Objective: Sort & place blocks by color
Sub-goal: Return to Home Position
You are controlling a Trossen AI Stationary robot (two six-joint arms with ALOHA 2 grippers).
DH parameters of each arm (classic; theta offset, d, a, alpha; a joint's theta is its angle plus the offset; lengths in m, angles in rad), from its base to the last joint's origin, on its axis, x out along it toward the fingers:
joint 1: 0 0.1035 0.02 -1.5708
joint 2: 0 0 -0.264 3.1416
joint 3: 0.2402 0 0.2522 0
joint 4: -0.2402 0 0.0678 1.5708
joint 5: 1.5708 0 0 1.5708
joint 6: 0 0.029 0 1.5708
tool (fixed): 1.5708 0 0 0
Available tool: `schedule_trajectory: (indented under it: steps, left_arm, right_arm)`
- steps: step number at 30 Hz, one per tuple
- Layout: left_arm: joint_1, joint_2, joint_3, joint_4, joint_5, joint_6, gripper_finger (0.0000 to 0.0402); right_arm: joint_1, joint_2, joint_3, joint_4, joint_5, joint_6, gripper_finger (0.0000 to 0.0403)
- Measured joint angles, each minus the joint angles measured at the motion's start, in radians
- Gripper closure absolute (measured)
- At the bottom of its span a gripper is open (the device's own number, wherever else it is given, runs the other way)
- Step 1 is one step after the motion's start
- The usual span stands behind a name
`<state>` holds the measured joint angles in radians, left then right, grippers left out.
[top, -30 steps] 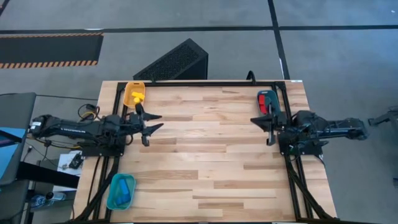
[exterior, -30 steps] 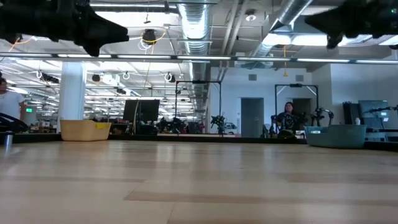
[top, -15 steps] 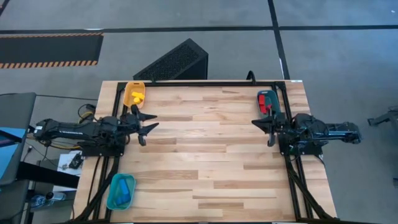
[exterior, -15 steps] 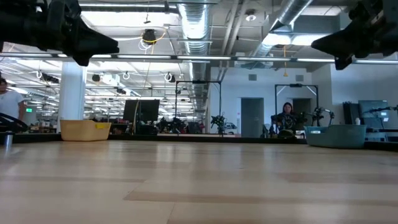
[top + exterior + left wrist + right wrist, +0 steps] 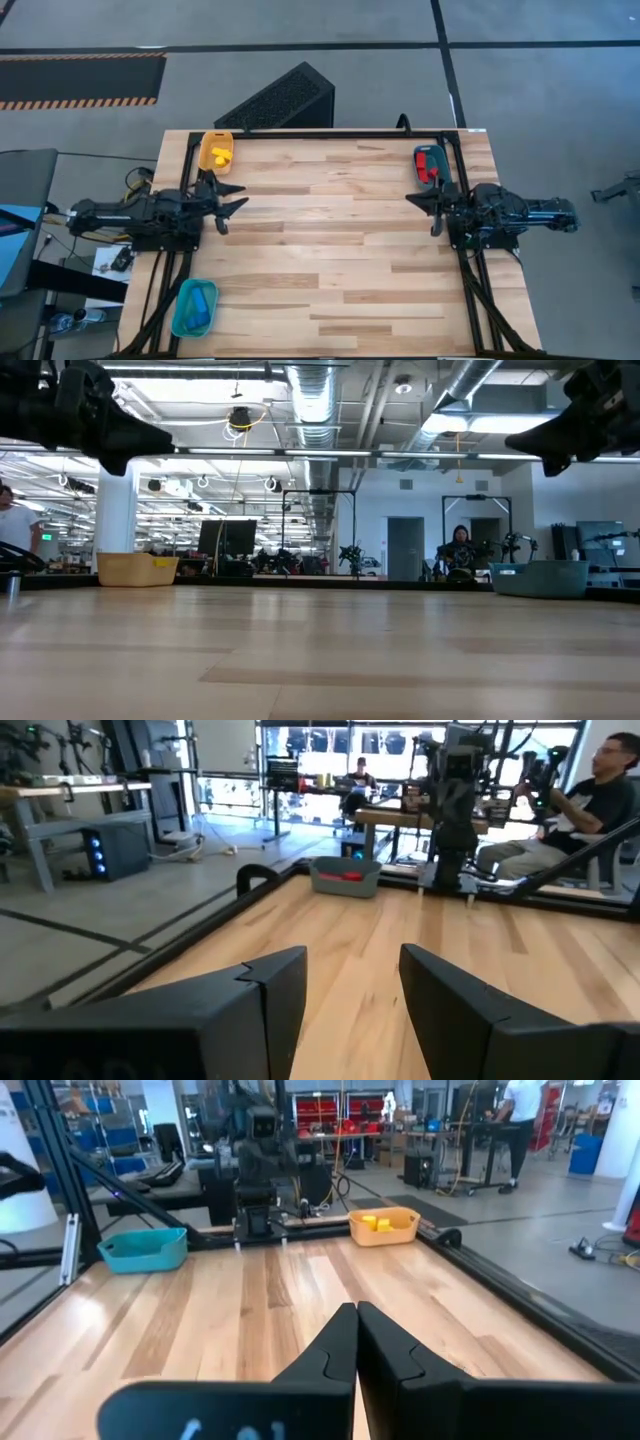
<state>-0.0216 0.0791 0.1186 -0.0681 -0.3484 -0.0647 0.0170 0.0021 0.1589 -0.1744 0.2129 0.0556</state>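
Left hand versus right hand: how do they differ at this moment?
The left hand is open; the right hand is shut. The left hand sits at the left edge of the table, near the yellow tray; the right hand at the right edge, near the tray holding red blocks. Both are empty and raised off the table.

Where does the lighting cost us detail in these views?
Low view: bright ceiling lights behind turn the left gripper and right gripper into black silhouettes. High view: even light, only soft shadows on the table; the yellow blocks read plainly. Left wrist view: bright room behind, the left gripper's own fingers dark.
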Motion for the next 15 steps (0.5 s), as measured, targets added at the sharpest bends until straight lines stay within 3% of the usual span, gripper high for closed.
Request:
schedule_trajectory:
  steps: [6, 15]
  left_arm:
    - [0.0, -0.025, -0.084, 0.075, -0.074, -0.013, 0.0251]
    - [0.0, -0.03, -0.087, 0.086, -0.05, -0.041, 0.0269]
  right_arm:
    - [0.0, 0.0, 0.0, 0.036, 0.017, -0.004, 0.0376]
    - [0.001, 0.0, 0.0, 0.01, 0.021, 0.007, 0.0385]
